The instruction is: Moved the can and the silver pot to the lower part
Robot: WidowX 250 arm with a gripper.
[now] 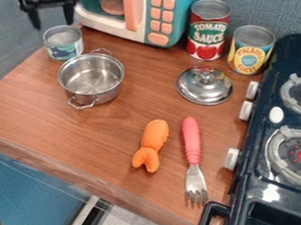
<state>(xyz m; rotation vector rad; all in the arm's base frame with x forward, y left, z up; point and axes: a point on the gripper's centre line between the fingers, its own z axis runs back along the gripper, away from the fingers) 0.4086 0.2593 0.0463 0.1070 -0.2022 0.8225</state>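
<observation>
– Step in hand?
– Probably picking up small can, far left on desk, just beside silver pot.
– Fingers?
– Spread open near can, gripping nothing.
– Next?
– Likely line up over can, lower, close, carry to near side; pot afterwards.

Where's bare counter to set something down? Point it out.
Bare counter lies between the silver pot, orange toy and lower-left edge; a narrower strip runs between pot and lid. Crowded: upper right, with microwave, red can, yellow can and lid.
</observation>
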